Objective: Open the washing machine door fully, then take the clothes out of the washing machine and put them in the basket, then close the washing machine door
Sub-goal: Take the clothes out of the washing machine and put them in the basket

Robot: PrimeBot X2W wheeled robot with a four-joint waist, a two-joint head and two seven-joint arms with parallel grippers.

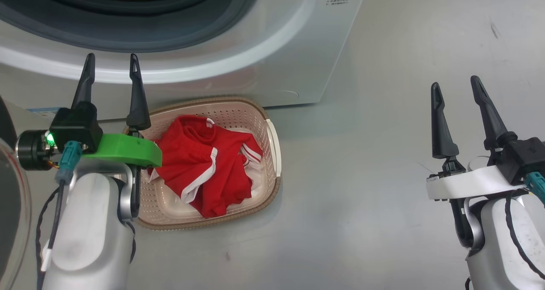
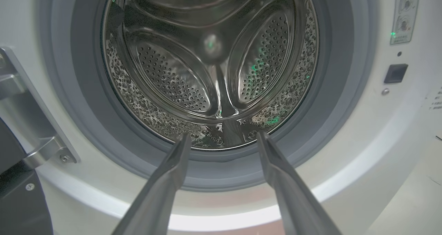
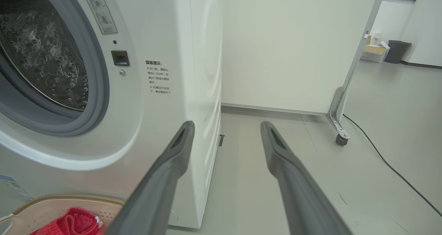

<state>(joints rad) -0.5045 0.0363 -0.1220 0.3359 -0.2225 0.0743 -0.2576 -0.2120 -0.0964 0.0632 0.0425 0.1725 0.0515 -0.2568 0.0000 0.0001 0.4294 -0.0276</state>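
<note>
We see the washing machine (image 1: 272, 47) standing on the grey floor (image 1: 383, 188) with its mouth open. The washing machine door (image 1: 10, 205) is swung out to our left, and its dark rim and bulging glass show at the left edge of the head view. In the left wrist view the perforated steel drum (image 2: 210, 72) shines inside the grey gasket (image 2: 86, 131), its back wall and sides in plain sight.

The basket (image 1: 255, 111) sits on the floor just in front of the machine, close against the foot of its front panel. The clothes (image 1: 204, 166) lie inside it in a crumpled red heap with white stripe trim. They cover most of the basket's middle, and one fold reaches toward the near rim.

Our left pincer (image 1: 112, 58) hangs above the basket's left side. Its 2 dark fingers are spread wide with nothing between them, and they point at the lower edge of the machine's opening. Its green mount overlaps the basket's left rim in the head view.

Our right pincer (image 1: 455, 82) is well to the right of the basket, over bare floor. Its 2 fingers are also spread wide and hold nothing. In the right wrist view they point past the machine's right front corner toward a white panel (image 3: 293, 48) on a caster. A corner of the basket with red fabric shows at the lower left of that view.
</note>
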